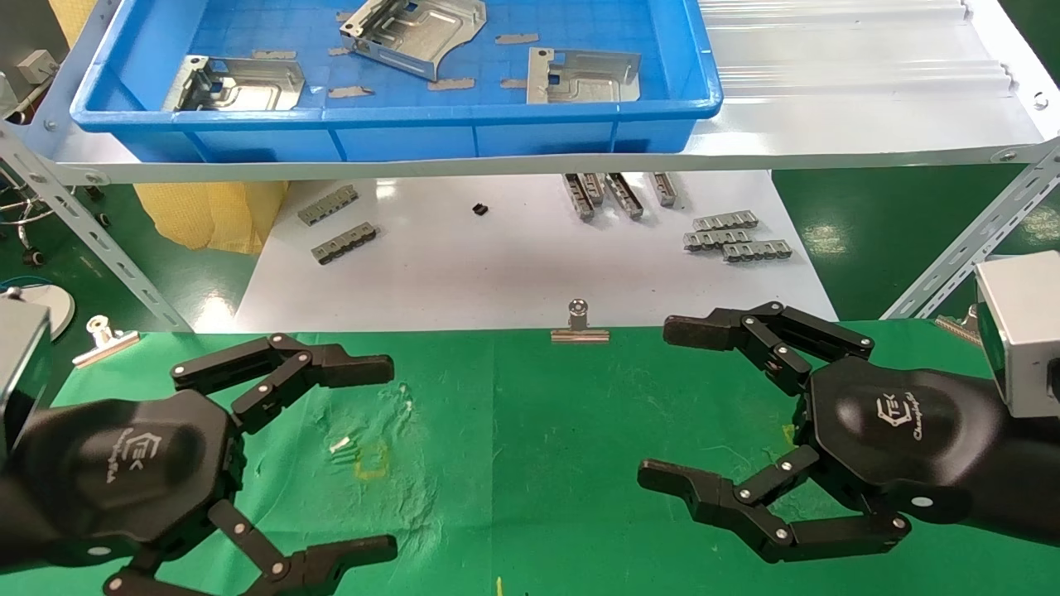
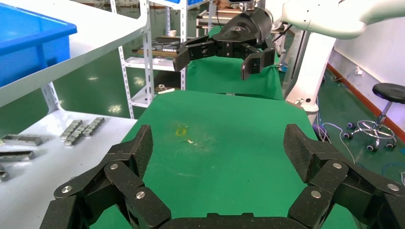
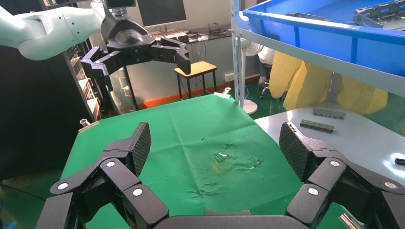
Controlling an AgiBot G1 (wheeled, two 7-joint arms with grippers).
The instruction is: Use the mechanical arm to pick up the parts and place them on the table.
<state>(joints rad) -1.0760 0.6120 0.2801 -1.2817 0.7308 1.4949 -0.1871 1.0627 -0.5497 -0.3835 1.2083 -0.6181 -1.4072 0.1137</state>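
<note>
Three silver sheet-metal parts lie in the blue tray on the shelf: one at the left, one at the middle back, one at the right. My left gripper is open and empty above the green table, near its left front. My right gripper is open and empty above the table's right side. The yellow square mark lies between them; it also shows in the right wrist view. Nothing lies between either gripper's fingers.
A glossy white board behind the table carries several grey toothed strips and a small black piece. A silver binder clip sits on the table's far edge, another at the left. Angled shelf struts flank the table.
</note>
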